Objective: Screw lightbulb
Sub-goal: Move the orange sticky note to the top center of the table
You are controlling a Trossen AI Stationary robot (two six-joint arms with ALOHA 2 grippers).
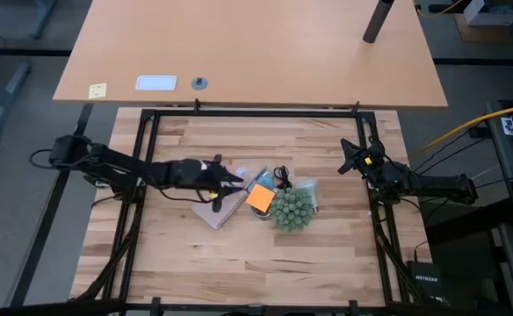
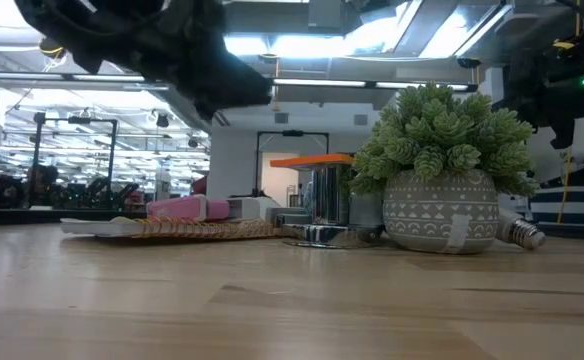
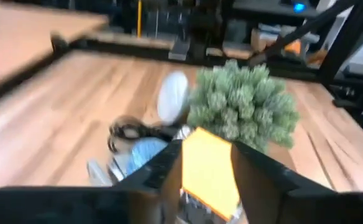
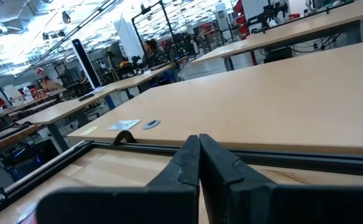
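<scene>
The lightbulb (image 3: 172,96), a frosted white globe, lies on its side on the table beside the green spiky plant (image 3: 243,106). In the low view it (image 2: 520,233) shows behind the plant's pot (image 2: 440,210). The shiny silver socket base (image 3: 138,155) with its black cord (image 3: 127,130) lies short of the bulb. My left gripper (image 3: 207,171) is open and hovers above the clutter at the table's middle (image 1: 236,180), short of an orange-topped object (image 1: 260,197). My right gripper (image 4: 199,155) is shut and empty, raised at the table's right (image 1: 349,162).
A notebook (image 1: 220,209) with a pink item (image 2: 177,208) on it lies under my left gripper. A black frame (image 1: 256,112) edges the table's far side. A second table (image 1: 248,44) stands beyond it. Bare wood lies toward the near edge.
</scene>
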